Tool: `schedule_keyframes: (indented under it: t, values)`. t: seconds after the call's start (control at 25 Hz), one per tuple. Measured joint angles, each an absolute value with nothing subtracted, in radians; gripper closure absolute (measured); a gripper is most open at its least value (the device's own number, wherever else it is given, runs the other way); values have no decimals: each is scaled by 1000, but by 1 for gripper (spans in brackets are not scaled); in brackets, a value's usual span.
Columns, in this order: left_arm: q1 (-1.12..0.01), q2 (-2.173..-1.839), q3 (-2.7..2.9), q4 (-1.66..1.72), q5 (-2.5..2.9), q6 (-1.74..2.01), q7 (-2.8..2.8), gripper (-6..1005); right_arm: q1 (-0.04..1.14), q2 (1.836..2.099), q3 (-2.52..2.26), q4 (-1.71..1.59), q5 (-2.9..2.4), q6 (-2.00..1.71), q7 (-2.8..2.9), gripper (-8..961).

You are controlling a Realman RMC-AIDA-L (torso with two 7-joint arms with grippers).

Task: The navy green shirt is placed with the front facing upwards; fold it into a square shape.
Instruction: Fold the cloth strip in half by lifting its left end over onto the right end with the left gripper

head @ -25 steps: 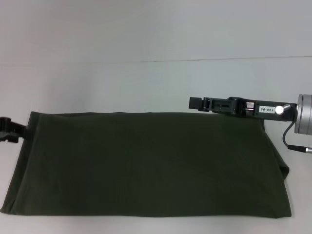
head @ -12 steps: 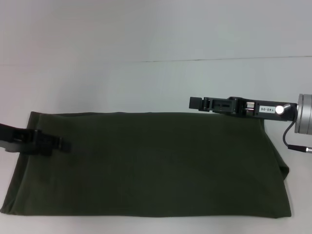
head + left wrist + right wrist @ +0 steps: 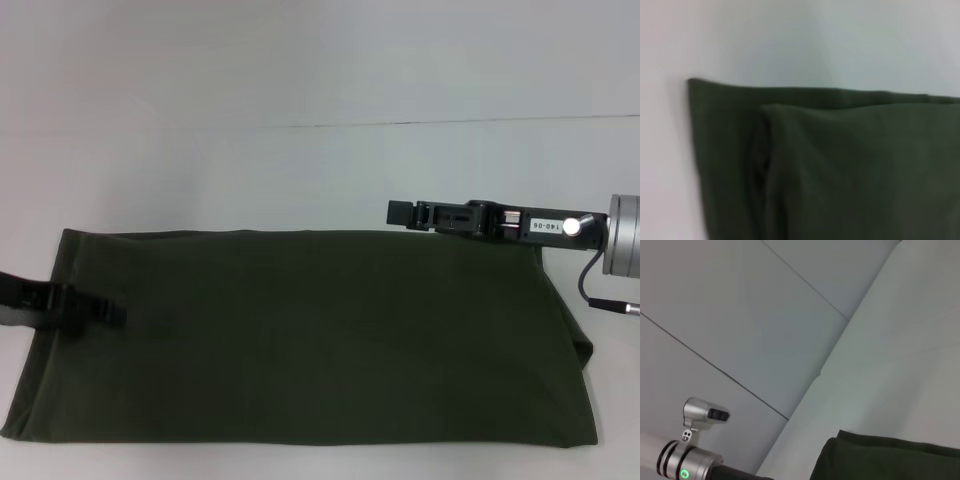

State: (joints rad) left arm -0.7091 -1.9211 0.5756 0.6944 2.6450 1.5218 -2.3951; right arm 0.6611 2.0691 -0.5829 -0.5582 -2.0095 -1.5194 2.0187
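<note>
A: Where is the navy green shirt (image 3: 300,335) sitting right now?

B: It is lying flat on the white table (image 3: 300,170), already folded into a long band running left to right, plain green side up. No lettering is showing on the shirt in the head view. The left wrist view is showing one layer lying over another at the left end, with the under layer sticking out past it.

A: And the grippers?

B: The left gripper (image 3: 105,315) is reaching in low over the shirt's left end, about midway between the near and far edges. I cannot tell how far its claw is spread, and I am not seeing any cloth pinched in it. The right gripper (image 3: 400,212) is hovering at the far edge toward the right end, pointing left. Whether its claw is open or closed, I cannot tell either; it is not visibly gripping anything.

A: How is the fabric going to behave?

B: I am judging it as soft, light and limp, likely sagging and sliding layer over layer when lifted. Pinching only the top layer is risking the fold coming apart.

A: So where should the hold be?

B: I am thinking the left end's corners, catching all the layers together, then carrying that end over toward the right to shorten the band into a square
</note>
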Motion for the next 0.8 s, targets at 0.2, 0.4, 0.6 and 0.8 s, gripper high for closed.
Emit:
schedule_keyframes:
  t: [0.2,0.4,0.6,0.8]
  values:
    - [-709,-1925,576,683,2666,1495,-2396,250,662,2069,-583,-558,-2009,-1519,2019,176]
    - [-707,-1925,577,675,2670,1481,-2396,250,665,2069,-583,-558,-2009,-1519,2019,176]
    - [-707,-1925,580,671,2672,1468,-2396,251,669,2069,-583,-558,-2009,-1518,2020,176]
    - [-708,-1926,580,670,2672,1466,-2396,251,669,2069,-583,-563,-2009,-1517,2023,176]
